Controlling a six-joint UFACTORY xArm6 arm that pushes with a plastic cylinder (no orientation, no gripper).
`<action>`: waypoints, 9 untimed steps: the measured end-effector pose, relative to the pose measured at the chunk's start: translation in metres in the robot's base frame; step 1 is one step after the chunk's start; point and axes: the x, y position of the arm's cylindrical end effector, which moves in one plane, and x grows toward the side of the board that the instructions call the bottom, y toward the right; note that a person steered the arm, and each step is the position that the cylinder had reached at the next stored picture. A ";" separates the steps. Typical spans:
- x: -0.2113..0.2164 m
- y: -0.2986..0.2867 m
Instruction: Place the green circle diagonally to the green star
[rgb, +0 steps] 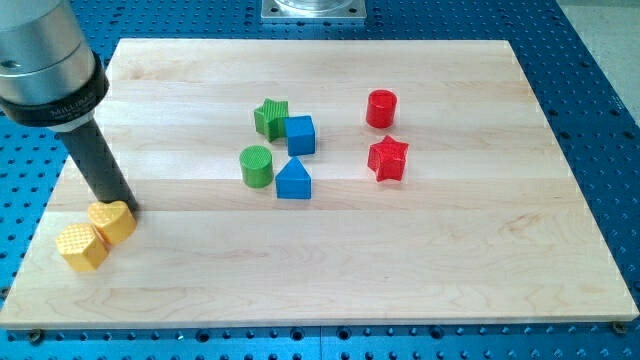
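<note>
The green circle (257, 166) stands near the board's middle, just left of the blue triangle (293, 180). The green star (270, 117) lies above and slightly right of it, touching the blue cube (300, 135). My tip (122, 205) is far off at the view's left, resting against the upper edge of a yellow block (112, 221). The tip is well apart from both green blocks.
A second yellow block (82, 247) sits at the lower left beside the first. A red cylinder (381, 108) and a red star (388, 158) lie to the right of the cluster. The wooden board (450, 250) sits on a blue perforated table.
</note>
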 end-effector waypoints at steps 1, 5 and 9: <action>0.000 0.000; -0.055 0.066; -0.050 0.087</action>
